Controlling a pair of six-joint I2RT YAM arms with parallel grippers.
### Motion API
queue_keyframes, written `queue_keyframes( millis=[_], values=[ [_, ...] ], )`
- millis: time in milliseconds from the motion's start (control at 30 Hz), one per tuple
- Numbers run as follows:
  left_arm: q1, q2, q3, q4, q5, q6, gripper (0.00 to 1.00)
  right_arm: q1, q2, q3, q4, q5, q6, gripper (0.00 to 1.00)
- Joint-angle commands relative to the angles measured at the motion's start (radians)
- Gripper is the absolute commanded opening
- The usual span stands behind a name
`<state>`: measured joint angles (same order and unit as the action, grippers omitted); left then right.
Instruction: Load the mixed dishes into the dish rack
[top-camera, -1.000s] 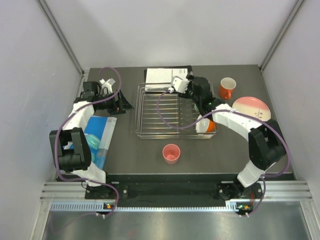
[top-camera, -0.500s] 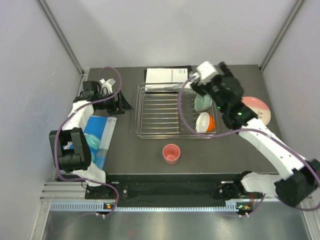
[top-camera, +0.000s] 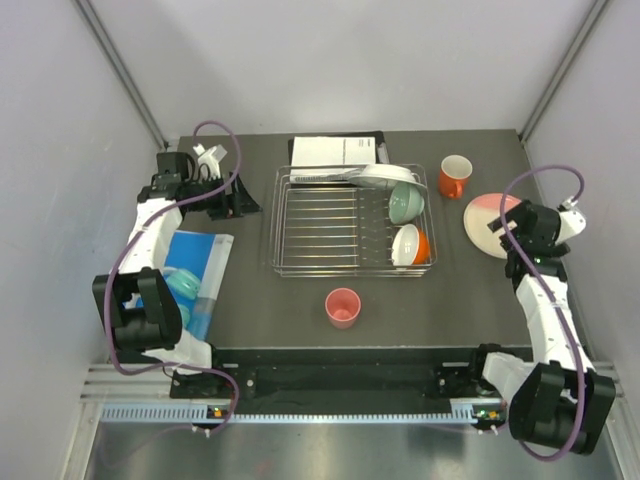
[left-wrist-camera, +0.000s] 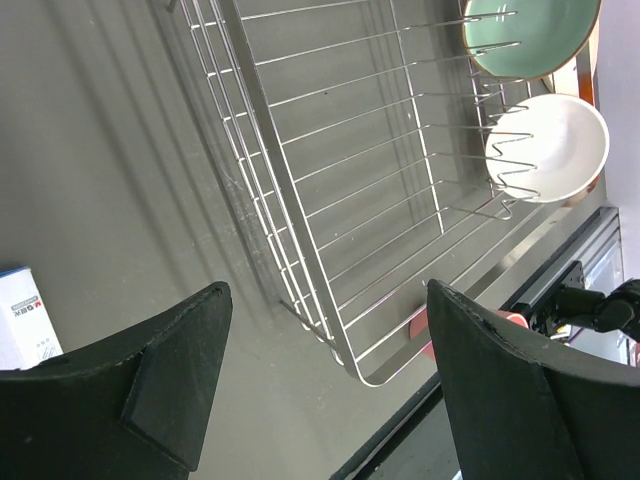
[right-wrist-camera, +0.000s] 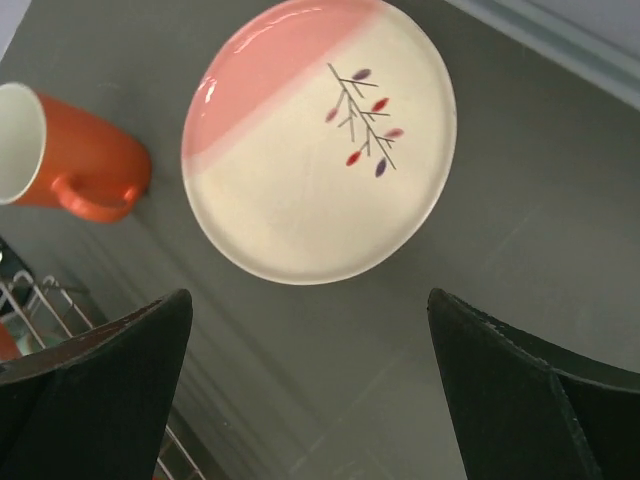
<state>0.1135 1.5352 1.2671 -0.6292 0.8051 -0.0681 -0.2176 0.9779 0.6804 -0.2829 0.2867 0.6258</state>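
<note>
Pale pink plate (right-wrist-camera: 320, 150), flat on the table (right-wrist-camera: 520, 240) at far right, lies beneath the right gripper (right-wrist-camera: 308, 310), whose fingers are spread wide and hold nothing. Orange mug (right-wrist-camera: 75, 150) stands just left of it, outside the dish rack (top-camera: 320, 230). Loading looks about half done. The mint-green bowl (top-camera: 404, 204) and orange-outside bowl (top-camera: 408, 245) stand on edge at the rack's right end, and the white plate (top-camera: 378, 177) rests at its far right corner. Plate, mug and small pink cup (top-camera: 342, 306), near of the rack, are not yet in. Right arm is folded along the table's right edge, wrist tipped down. Left gripper (left-wrist-camera: 328, 300), also spread and empty, hovers left of the rack.
</note>
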Motion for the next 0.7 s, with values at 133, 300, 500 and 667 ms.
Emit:
queue_keyframes(
  millis=[133,300,500,667],
  values=[
    [0.008,-0.035,0.026,-0.013,0.009,0.033,0.83,-0.184,0.178,0.045,-0.076,-0.104,0.308,1.00],
    [0.012,-0.047,0.012,-0.010,0.011,0.042,0.83,-0.238,0.338,0.093,-0.160,-0.126,0.304,1.00],
    [0.021,-0.053,0.000,-0.015,0.014,0.062,0.83,-0.249,0.354,0.068,-0.098,-0.084,0.302,1.00],
    [0.026,-0.052,0.038,-0.049,0.011,0.060,0.83,-0.252,0.390,0.068,-0.059,-0.041,0.305,0.88]
  ],
)
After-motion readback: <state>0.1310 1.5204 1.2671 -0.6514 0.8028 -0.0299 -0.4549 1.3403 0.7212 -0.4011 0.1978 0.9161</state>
